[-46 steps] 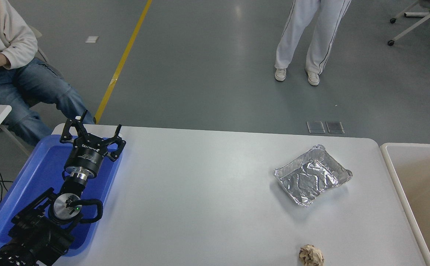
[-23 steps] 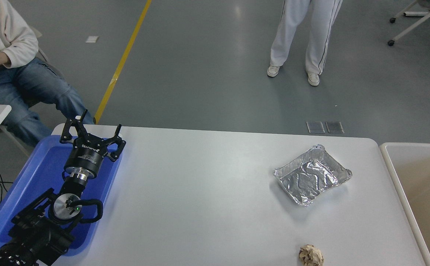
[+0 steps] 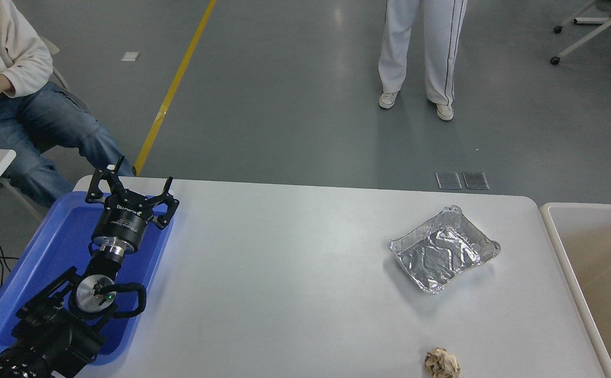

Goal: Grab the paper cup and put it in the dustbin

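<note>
Head view: the left gripper (image 3: 131, 190) sat parked at the lower left, hanging over the blue plastic tray (image 3: 38, 257), with its fingers (image 3: 97, 185) spread wide and nothing between them. The right arm wasn't in the shot at all. On the white counter (image 3: 284, 283) there was a crinkled silver foil tray (image 3: 443, 249) over toward the right, and a crumpled brown paper ball (image 3: 442, 363) near the front edge, well apart from it. The dustbin (image 3: 562, 247) stood right beside the counter's right end, showing its off-white rim and tan inside. Couldn't spot the paper cup anywhere on the counter or in the visible bit of the bin. Past the far edge, one person (image 3: 6, 94) sat at the left and another person (image 3: 421, 52) stood on the grey floor.
</note>
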Controlling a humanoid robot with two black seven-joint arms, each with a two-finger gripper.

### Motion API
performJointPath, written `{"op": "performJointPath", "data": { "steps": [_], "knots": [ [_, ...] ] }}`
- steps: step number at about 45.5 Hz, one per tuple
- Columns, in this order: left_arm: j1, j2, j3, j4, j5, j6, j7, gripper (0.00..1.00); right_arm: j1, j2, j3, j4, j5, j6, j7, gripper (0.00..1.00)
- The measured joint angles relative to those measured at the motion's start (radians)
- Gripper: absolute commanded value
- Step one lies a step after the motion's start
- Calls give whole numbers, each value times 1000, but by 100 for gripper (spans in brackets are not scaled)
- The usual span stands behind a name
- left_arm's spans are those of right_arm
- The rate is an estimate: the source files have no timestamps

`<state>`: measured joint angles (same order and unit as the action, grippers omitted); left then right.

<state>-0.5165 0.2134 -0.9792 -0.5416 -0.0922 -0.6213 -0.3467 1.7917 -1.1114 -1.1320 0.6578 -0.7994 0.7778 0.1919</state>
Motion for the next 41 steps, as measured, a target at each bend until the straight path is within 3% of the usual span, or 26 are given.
{"op": "performJointPath", "data": {
  "steps": [8, 17, 41],
  "knots": [
    [0, 0, 0, 0, 0, 0, 0, 100, -174, 0, 104, -34, 8, -89, 0, 0],
    [0, 0, 0, 0, 0, 0, 0, 100, -367, 16, 176, -74, 101, -251, 0, 0],
    [-1, 0, 0, 0, 0, 0, 0, 100, -827, 194, 445, -265, 281, -566, 0, 0]
  ]
}}
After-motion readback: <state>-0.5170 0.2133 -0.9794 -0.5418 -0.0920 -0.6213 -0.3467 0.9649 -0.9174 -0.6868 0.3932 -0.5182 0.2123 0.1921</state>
